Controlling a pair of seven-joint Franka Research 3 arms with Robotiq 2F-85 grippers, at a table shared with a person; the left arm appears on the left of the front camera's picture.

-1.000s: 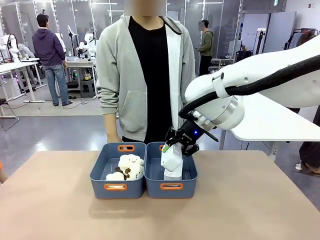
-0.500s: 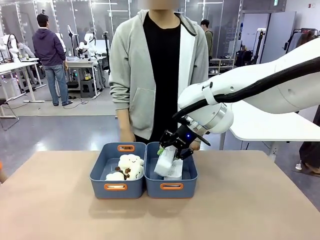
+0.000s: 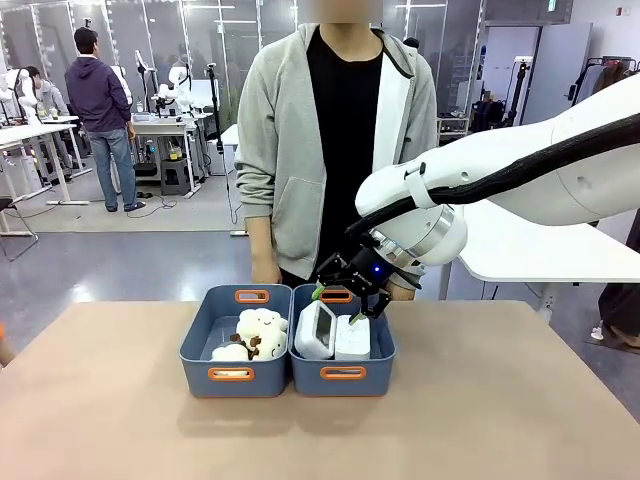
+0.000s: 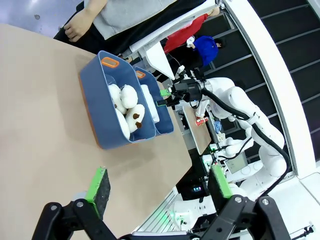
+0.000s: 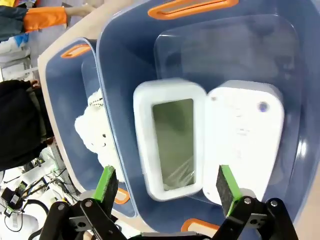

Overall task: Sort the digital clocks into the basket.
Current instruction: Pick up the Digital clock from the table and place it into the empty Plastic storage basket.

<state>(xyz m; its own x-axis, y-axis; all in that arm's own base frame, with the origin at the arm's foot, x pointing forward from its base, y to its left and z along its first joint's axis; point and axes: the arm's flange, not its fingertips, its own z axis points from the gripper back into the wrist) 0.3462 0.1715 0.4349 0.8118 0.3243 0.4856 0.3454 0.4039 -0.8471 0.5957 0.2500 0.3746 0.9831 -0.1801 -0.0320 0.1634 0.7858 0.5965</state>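
Right gripper [image 3: 343, 305] hangs just over the right basket [image 3: 343, 372], jaws wide, holding nothing. Both clocks [image 5: 172, 145] [image 5: 244, 137] lie in that basket, side by side and touching. Left gripper [image 4: 160, 192] over bare table [image 4: 40, 125], jaws wide, empty. Sheep [image 3: 258, 333] in the left bin [image 3: 232, 373].

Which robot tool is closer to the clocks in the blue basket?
The right tool. It hangs open just above the two clocks in the basket. The left tool waits open, well back across the table.
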